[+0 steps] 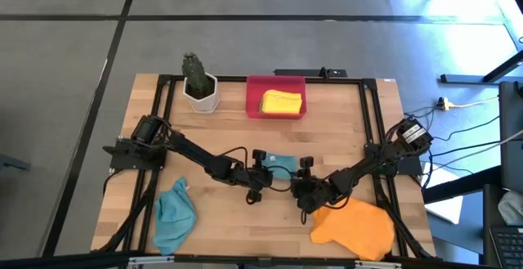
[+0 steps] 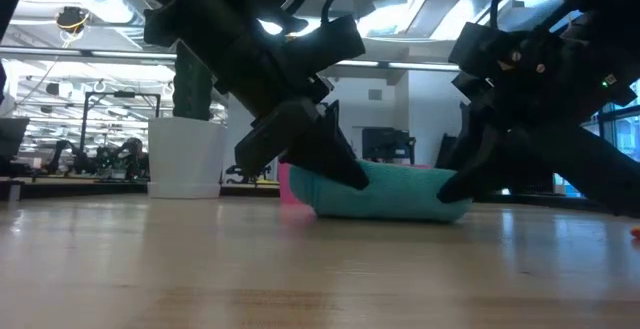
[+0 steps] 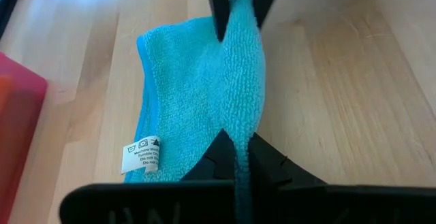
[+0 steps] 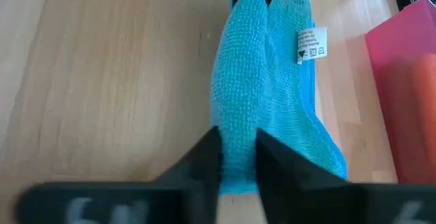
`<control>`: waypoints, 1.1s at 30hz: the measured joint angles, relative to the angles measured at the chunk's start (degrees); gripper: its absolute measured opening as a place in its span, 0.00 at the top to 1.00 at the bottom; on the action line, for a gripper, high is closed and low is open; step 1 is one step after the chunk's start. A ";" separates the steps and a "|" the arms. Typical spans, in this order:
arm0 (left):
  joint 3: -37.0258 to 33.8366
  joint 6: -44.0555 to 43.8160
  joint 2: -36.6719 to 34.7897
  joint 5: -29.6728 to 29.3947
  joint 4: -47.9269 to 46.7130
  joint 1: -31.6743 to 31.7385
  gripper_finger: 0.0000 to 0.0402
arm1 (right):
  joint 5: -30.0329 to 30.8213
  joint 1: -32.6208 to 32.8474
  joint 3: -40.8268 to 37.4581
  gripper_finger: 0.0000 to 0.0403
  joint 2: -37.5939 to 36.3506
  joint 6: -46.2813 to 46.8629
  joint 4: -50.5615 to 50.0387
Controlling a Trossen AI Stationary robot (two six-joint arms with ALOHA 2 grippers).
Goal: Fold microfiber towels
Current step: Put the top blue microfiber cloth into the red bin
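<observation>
Wood table [image 1: 229,212] on grey floor, black frame round the edges. Left gripper [image 1: 260,173] at table centre, clenched on one end of teal towel [image 1: 282,166]. Right gripper [image 1: 304,171] at the other end, fingers closed on the same towel's raised edge. Towel pinched between both, middle of table, partly folded, a ridge standing up along the grip line, rest lying flat on the wood. Nubby microfiber weave, stitched edge, bright teal.

White care tag [image 3: 142,156] sewn at one towel edge; laundry symbols and small print, "Do not" just about legible, rest too small to read. Same tag [image 4: 311,44] seen from right wrist view.

Red tray [image 1: 276,97] at far edge of table, holding yellow towel [image 1: 281,103] folded flat. Tray well apart from both grippers.

Second teal towel [image 1: 174,214] crumpled at near left, loose on table. Orange towel [image 1: 354,228] spread unfolded at near right, just beside the right arm.

White pot [image 1: 201,93] with green cactus [image 1: 194,69], left of tray. Office room behind with ceiling lights in low view.
</observation>
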 joint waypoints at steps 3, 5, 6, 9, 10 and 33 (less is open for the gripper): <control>0.02 0.01 -0.04 0.00 -0.73 0.00 1.00 | 0.11 -0.28 0.00 0.95 0.00 0.03 0.08; 0.00 0.02 -1.21 0.02 -2.89 0.00 1.00 | 2.02 -0.30 0.31 0.96 -0.19 1.32 0.45; 0.02 -0.16 -2.10 0.00 -3.57 0.00 1.00 | 2.79 -0.28 1.09 0.96 -0.63 1.43 -0.04; 0.07 -0.33 -5.71 -1.69 -7.56 -0.02 1.00 | 4.65 -0.12 3.60 0.96 -2.77 1.14 -1.78; 0.07 -0.22 -7.21 -2.72 -8.46 -0.06 1.00 | 5.09 -0.12 4.25 0.96 -3.43 1.03 -3.16; 0.07 29.71 -19.71 10.47 2.77 29.64 1.00 | 1.81 -33.57 8.57 0.96 -20.50 -22.09 -12.07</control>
